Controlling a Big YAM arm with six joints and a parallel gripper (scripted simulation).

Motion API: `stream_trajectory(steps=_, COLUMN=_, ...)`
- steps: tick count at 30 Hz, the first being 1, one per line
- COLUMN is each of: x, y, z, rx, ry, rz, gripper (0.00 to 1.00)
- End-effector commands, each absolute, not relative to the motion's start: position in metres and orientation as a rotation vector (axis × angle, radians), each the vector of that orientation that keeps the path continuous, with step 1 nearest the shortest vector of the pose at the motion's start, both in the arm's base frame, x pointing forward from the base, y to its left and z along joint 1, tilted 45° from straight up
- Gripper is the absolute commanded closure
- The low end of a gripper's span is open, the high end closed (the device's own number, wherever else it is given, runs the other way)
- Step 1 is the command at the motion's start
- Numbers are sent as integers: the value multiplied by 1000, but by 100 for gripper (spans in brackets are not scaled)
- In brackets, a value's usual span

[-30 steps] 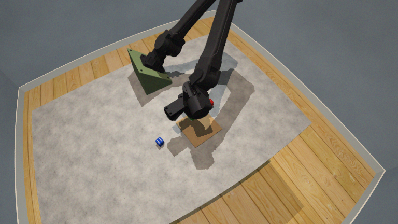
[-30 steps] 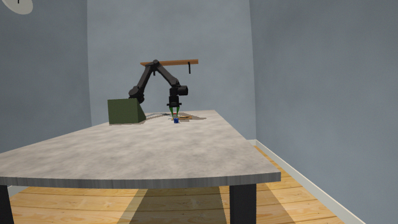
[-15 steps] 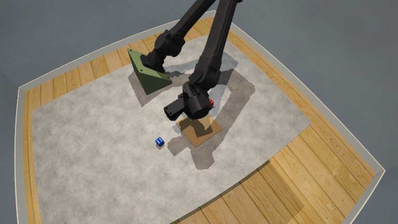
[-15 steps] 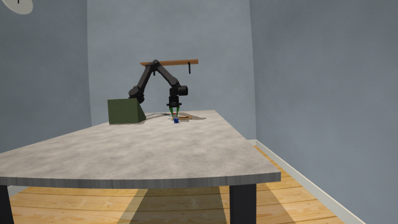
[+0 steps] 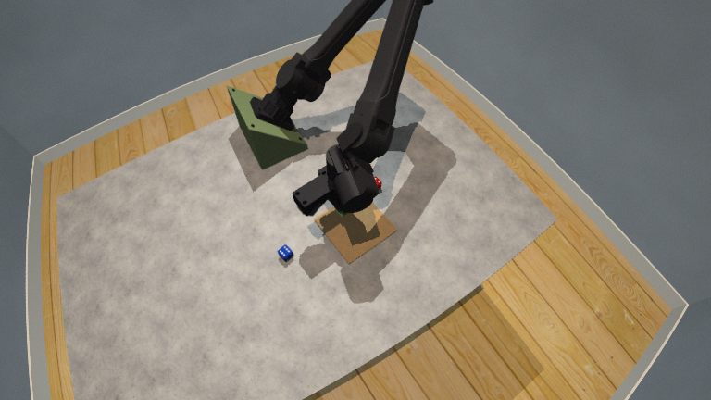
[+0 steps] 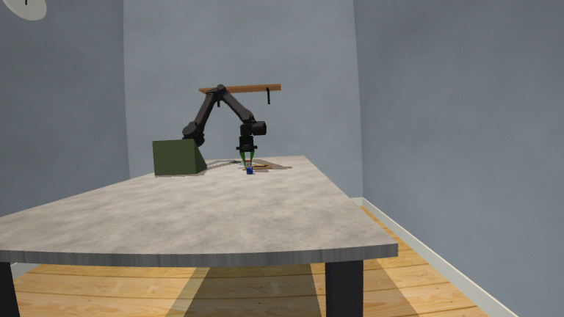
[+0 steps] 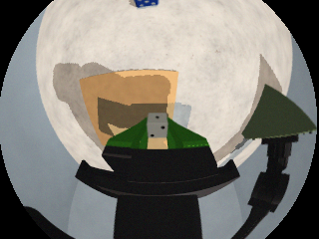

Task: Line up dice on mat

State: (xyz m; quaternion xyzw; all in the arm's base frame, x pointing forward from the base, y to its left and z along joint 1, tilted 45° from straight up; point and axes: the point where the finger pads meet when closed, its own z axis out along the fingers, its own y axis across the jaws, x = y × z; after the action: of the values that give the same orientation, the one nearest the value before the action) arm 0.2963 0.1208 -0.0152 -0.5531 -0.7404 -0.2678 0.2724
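Note:
My gripper [image 7: 157, 120] has green fingers and is shut on a grey die [image 7: 158, 126] that shows two pips to the wrist camera. It holds the die just above the near edge of the tan mat [image 5: 356, 231], which also shows in the wrist view [image 7: 130, 100]. A red die [image 5: 377, 182] is partly hidden behind the wrist, beyond the mat. In the exterior view the gripper [image 6: 247, 163] hangs over the mat.
A green wedge-shaped block [image 5: 262, 128] carries the arm's base at the back of the table. The table's far edge runs behind it. The arm's shadow falls across the mat and the table to its right.

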Motion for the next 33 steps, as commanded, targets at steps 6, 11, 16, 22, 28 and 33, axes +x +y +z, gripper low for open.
stream_trajectory(steps=6, x=304, y=121, z=-14, rx=-1498, ry=-1994, rz=-733, gripper=80)
stream_trajectory(steps=11, x=304, y=121, z=-14, rx=-1498, ry=-1994, rz=-733, gripper=80)
stream_trajectory(steps=16, x=304, y=121, z=-14, rx=-1498, ry=-1994, rz=-733, gripper=72)
stream_trajectory(steps=22, x=304, y=121, z=-14, rx=-1498, ry=-1994, rz=-733, gripper=64)
stream_trajectory(steps=28, x=304, y=121, z=-14, rx=-1498, ry=-1994, rz=-733, gripper=61)
stream_trajectory(steps=33, x=304, y=121, z=-14, rx=-1498, ry=-1994, rz=-733, gripper=61)
